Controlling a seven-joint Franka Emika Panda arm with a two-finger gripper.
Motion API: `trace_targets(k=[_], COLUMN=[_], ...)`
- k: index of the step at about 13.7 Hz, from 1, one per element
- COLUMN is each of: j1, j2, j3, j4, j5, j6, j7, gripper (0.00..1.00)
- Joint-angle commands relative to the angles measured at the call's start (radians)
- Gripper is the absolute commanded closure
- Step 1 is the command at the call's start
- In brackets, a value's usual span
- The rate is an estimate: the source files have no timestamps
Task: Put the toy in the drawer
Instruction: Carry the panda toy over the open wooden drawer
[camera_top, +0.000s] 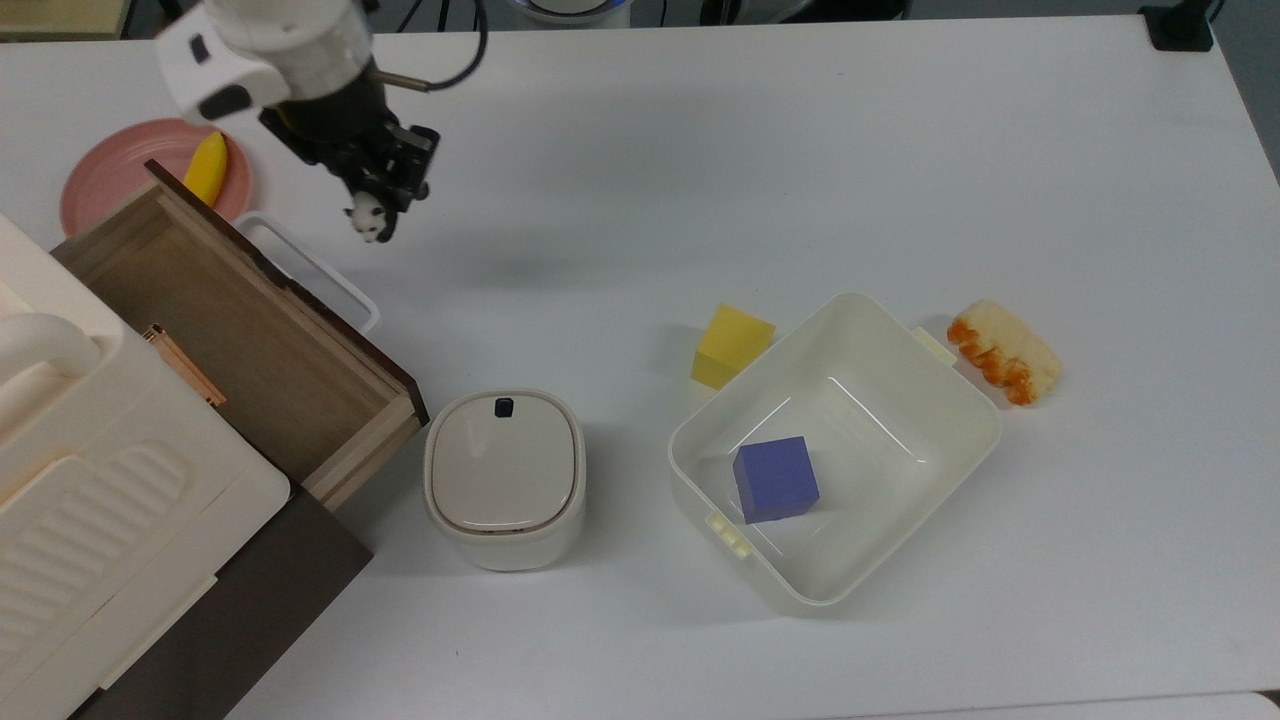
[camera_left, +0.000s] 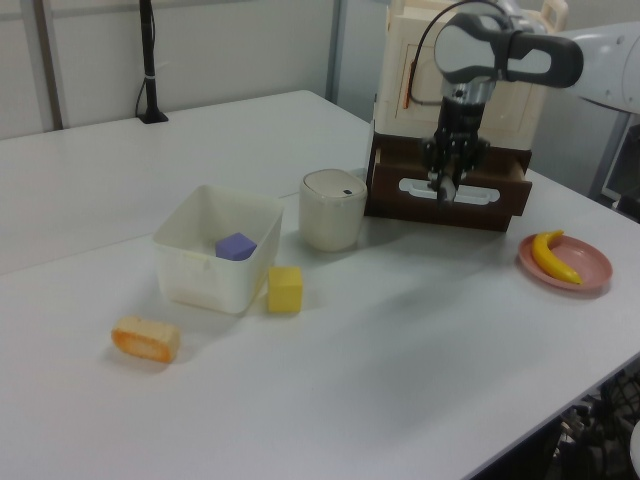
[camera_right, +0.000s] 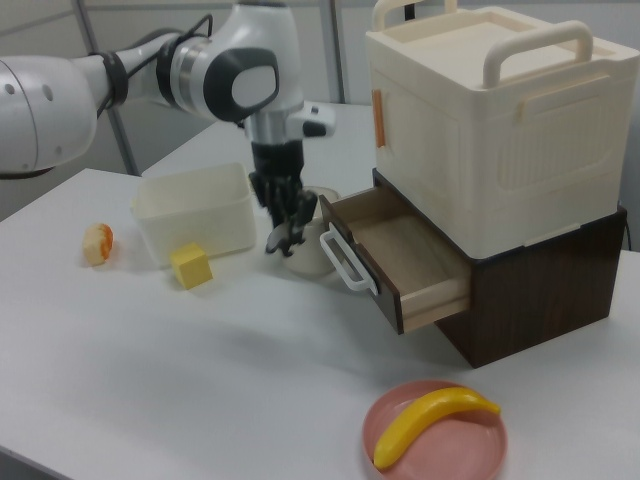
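The toy (camera_top: 368, 220), a tiny black-and-white panda, hangs from my gripper (camera_top: 376, 207), which is shut on it above the table. In the top view it hovers just right of the drawer's white loop handle (camera_top: 312, 270). The drawer (camera_top: 230, 335) is pulled open, showing a light-wood inside and a dark front edge. In the left view the gripper (camera_left: 447, 186) hangs in front of the drawer's front (camera_left: 500, 205). In the right view the gripper (camera_right: 287, 236) and toy (camera_right: 282, 241) sit just left of the handle (camera_right: 341, 258), outside the drawer (camera_right: 410, 250).
A cream cabinet (camera_top: 100, 520) sits above the drawer. A pink plate (camera_top: 110, 185) with a banana (camera_top: 207, 167) lies beyond it. A white lidded canister (camera_top: 503, 478) stands by the drawer's corner. A white tub (camera_top: 905, 400) holds a blue cube (camera_top: 775, 478); a yellow cube (camera_top: 732, 345) and bread piece (camera_top: 1003, 352) flank it.
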Motion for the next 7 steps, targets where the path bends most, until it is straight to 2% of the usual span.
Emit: trace_targets(k=[1, 3, 4, 5, 6, 7], j1=[-0.041, -0.053, -0.058, -0.066, -0.081, -0.083], j2=[0.012, 0.018, 0.026, 0.029, 0.031, 0.037], j3=[-0.009, -0.01, -0.01, -0.01, -0.01, -0.01], j4=[0.06, 0.058, 0.055, 0.054, 0.047, 0.046], j5=[0.006, 0.002, -0.001, -0.015, -0.037, -0.04], j6=[0.173, 0.312, 0.372, 0.399, 0.431, 0.443], j7=[-0.055, -0.068, -0.098, -0.126, -0.166, -0.172], gripper=[0.87, 0.81, 0.73, 0.63, 0.49, 0.29])
